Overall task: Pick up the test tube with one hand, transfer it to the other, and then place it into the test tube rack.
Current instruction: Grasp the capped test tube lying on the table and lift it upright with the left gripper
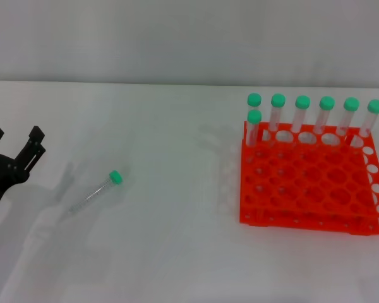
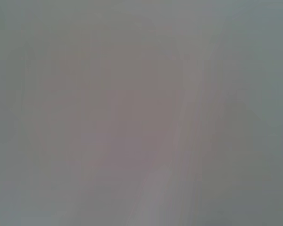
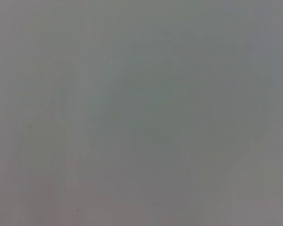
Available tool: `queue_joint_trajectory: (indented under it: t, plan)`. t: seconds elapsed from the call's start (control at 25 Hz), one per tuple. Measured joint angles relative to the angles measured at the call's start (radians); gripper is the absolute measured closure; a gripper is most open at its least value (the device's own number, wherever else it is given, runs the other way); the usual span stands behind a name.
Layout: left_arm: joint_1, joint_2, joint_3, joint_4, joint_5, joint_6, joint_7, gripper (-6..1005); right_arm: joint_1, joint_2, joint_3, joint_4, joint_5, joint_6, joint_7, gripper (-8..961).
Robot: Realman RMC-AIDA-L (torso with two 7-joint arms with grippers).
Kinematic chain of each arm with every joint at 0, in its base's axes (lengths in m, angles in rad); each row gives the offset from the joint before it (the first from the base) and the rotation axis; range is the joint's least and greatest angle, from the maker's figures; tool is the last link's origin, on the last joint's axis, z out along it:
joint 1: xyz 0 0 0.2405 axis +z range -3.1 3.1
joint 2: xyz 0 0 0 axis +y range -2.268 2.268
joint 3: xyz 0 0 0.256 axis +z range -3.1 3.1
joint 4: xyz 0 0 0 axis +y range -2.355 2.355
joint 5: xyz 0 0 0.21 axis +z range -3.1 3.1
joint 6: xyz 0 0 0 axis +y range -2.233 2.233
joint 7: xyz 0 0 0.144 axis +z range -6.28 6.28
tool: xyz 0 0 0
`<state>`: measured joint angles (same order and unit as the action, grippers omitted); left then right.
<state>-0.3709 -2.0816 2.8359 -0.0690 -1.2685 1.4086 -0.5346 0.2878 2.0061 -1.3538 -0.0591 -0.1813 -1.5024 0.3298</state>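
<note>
1. Head view: looks forward and down from above onto white table [image 1: 177, 240], rack [image 1: 309, 183] far right.
2. Both wrist views: only blank grey, nothing visibly shared with head view.

Only the left end effector [image 1: 14, 146] shows, at the left edge of the head view. It is matte black throughout. Two slim fingers [image 1: 35, 140] end in squared, blocky tips; each is built of short jointed segments. They join a broader black palm body lower down. A thin dark cable loop shows at the lower left edge. Both wrist views show only blank grey.
</note>
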Motion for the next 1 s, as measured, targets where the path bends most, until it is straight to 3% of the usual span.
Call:
queue_joint_trajectory:
  t: [0.72, 0.84, 1.0]
  plan:
    - [-0.001, 0.008, 0.004, -0.026, 0.003, -0.011, -0.076, 138, 0.005, 0.000, 0.001, -0.002, -0.001, 0.002, 0.000, 99]
    - [-0.009, 0.009, 0.005, -0.086, 0.029, -0.014, -0.155, 139, 0.005, -0.001, 0.001, -0.004, 0.001, 0.009, 0.000, 99]
    - [-0.048, 0.012, 0.007, -0.259, 0.148, -0.012, -0.391, 139, 0.010, -0.001, 0.001, -0.006, 0.004, 0.019, -0.003, 99]
